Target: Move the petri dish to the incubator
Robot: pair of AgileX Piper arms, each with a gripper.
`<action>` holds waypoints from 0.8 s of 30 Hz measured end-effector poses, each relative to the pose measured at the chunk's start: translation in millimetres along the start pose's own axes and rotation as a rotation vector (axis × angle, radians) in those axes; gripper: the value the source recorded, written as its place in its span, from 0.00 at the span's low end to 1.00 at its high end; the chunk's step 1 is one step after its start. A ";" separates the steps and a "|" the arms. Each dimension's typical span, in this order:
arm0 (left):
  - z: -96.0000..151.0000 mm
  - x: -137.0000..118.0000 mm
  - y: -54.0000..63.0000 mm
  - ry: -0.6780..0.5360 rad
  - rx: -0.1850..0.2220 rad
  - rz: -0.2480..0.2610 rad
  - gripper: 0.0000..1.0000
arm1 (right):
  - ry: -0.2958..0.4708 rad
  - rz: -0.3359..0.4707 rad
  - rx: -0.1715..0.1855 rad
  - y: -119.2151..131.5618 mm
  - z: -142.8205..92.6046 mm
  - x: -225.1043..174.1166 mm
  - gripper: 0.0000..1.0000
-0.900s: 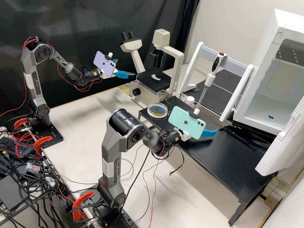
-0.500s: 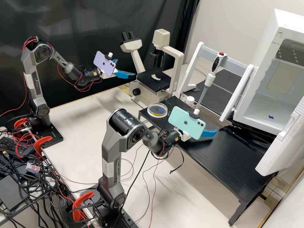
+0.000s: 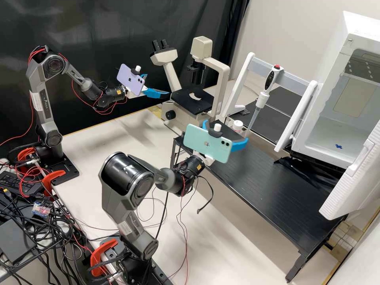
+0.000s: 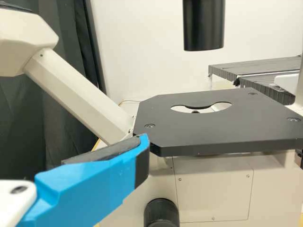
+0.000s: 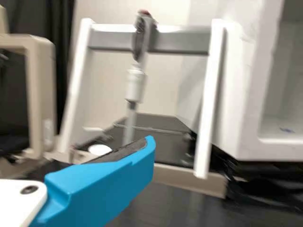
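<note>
Pretty clearly a lab, folks. There's a microscope with twin eyepieces and a flat black stage, a pipette hanging upright on a white-legged stand, plus a white incubator, door open, by the black bench.

High view: surface is seen forward and down, from well above left fingers and right fingers. Left wrist view: microscope is faced near-level, close beyond the fingers; shared with high. Right wrist view: pipette stand and incubator are faced near-level past the fingers; also shared.
</note>
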 end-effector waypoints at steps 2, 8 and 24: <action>0.0 0.0 0.0 0.000 0.000 0.000 1.00 | 0.045 -0.040 -0.013 -12.8 -11.9 -1.1 1.00; 0.0 0.0 0.0 0.000 0.000 0.000 1.00 | 0.110 -0.184 -0.056 -52.2 -25.6 -0.2 1.00; 0.0 0.0 0.0 0.000 0.000 0.000 1.00 | 0.019 -0.322 -0.069 -94.7 -0.5 6.9 1.00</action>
